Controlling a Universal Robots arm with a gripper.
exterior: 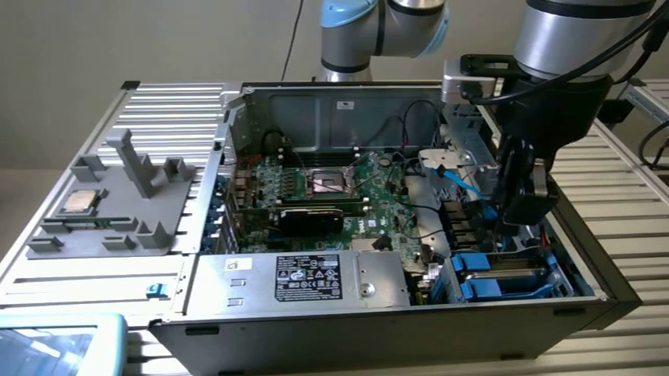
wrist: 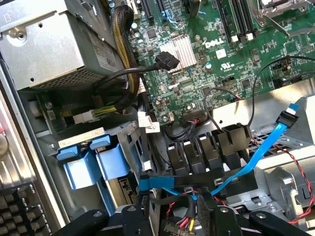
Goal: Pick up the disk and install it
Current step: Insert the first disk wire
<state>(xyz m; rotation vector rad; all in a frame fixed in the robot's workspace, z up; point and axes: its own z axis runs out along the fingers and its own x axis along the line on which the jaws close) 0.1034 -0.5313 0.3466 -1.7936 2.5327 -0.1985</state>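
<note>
The computer case (exterior: 209, 313) lies open on the table, and the arm reaches down into it on the exterior view's right. The claw (exterior: 519, 219) hangs low inside the case, over a bundle of cables next to the green board (exterior: 345, 192). In the wrist view the two black fingers (wrist: 135, 219) of the claw (wrist: 174, 219) stand apart from each other. Between them I see only thin wires that lie further below, so the claw is open and grips nothing.

The disk (exterior: 500, 276) sits in the drive bay at the near corner of the case, on the exterior view's right. Its blue frame shows from above. It lies just beside the big silver box with the black label (exterior: 303, 278). In the wrist view the disk (wrist: 93, 164) shows its blue plastic handles and a pale strip on top, and it is off to one side of the fingers, not between them. I cannot tell how deep it goes into the bay.

A blue flat cable (wrist: 256, 160) runs across near the claw, and the same cable (exterior: 460, 186) shows in the exterior view by the arm. On the exterior view's left, outside the case, a grey holder (exterior: 136, 180) stands on the table with a small square chip (exterior: 81, 202) in it.
</note>
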